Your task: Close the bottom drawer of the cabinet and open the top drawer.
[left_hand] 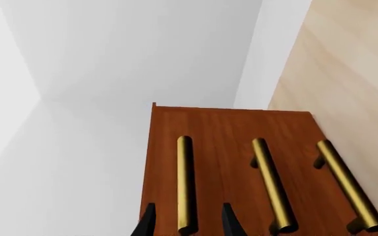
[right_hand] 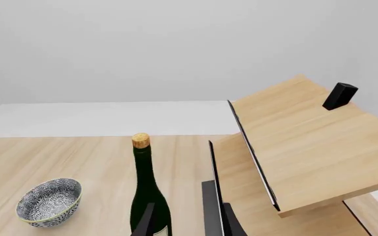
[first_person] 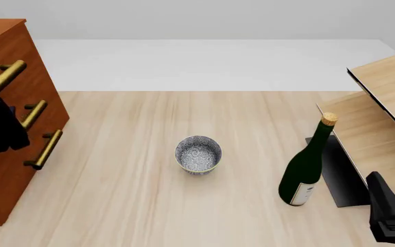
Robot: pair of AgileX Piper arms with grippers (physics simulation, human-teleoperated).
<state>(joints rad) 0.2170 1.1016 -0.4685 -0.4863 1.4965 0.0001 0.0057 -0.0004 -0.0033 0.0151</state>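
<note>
One cabinet (first_person: pixel 5 170), three brass handles (first_person: pixel 43 149), one bowl (first_person: pixel 198 154), one bottle (first_person: pixel 306 167), one shelf unit (first_person: pixel 382 123).

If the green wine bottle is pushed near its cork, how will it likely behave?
The wine bottle stands upright, tall on a narrow base, so it would probably tip. Its round body suggests it may then roll toward the bowl. Its glossy surface looks slippery.

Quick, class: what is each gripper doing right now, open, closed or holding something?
Left gripper: open, fingers either side of the top drawer's brass handle, not clamped.
Right gripper: open, holding nothing.
</note>
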